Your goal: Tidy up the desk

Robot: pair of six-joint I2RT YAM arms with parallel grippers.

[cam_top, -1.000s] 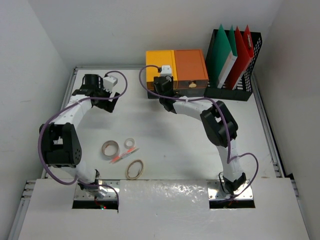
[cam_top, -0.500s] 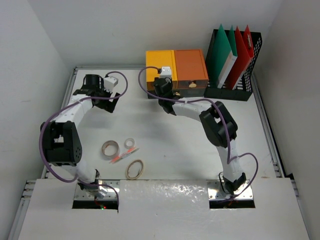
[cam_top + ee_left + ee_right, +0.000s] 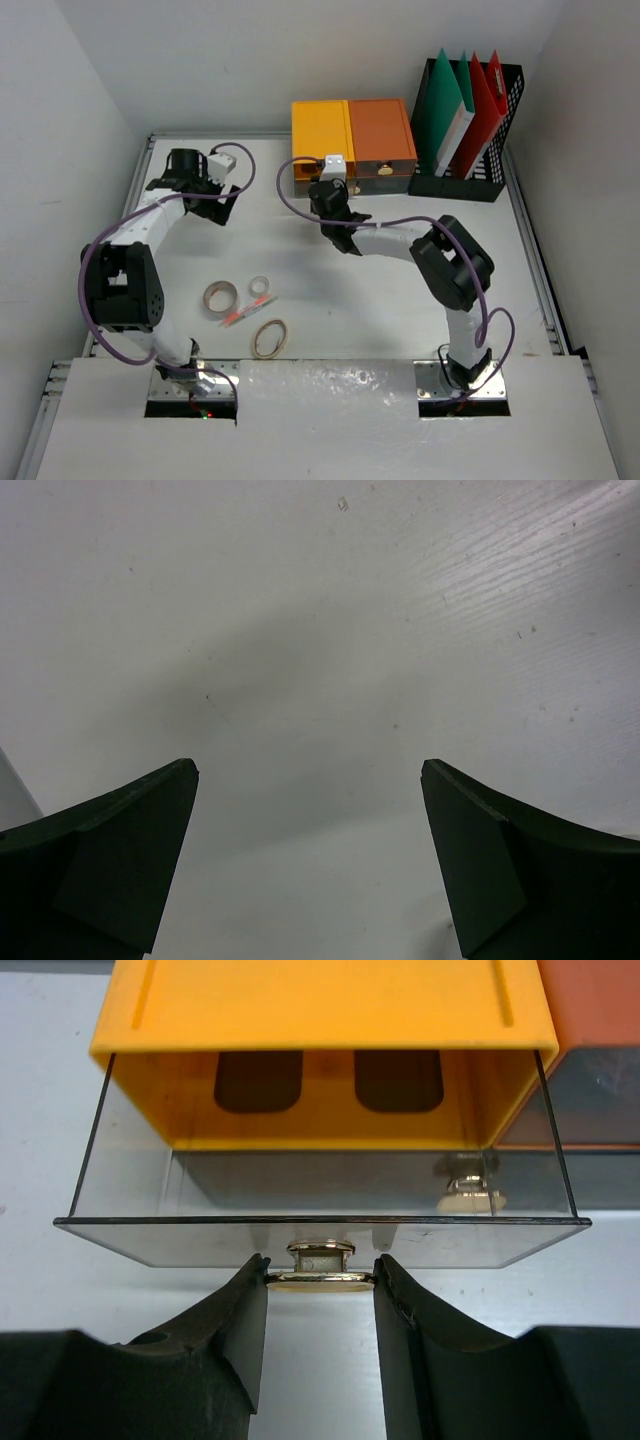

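Observation:
The white desk [image 3: 380, 300] carries a yellow drawer box [image 3: 322, 130] and an orange one [image 3: 380, 135] at the back. My right gripper [image 3: 320, 183] is shut on the gold knob [image 3: 319, 1265] of the yellow box's clear drawer [image 3: 320, 1195], which stands pulled out and looks empty. In the right wrist view my right gripper [image 3: 320, 1278] has both fingers pressed on the knob's sides. My left gripper [image 3: 228, 207] is open and empty over bare desk at the back left. In its wrist view the left gripper [image 3: 310, 780] shows only white tabletop [image 3: 300, 630].
A black file holder [image 3: 465, 110] with green and red folders stands at the back right. Near the front left lie a tape roll [image 3: 220, 296], a smaller roll [image 3: 260, 286], a red pen [image 3: 248, 310] and a tan ring [image 3: 269, 338]. A lower drawer's knob [image 3: 470, 1192] shows through the clear drawer.
My right gripper has moved back toward the near side with the knob, sliding the clear drawer out of the yellow box. The left arm has stayed put.

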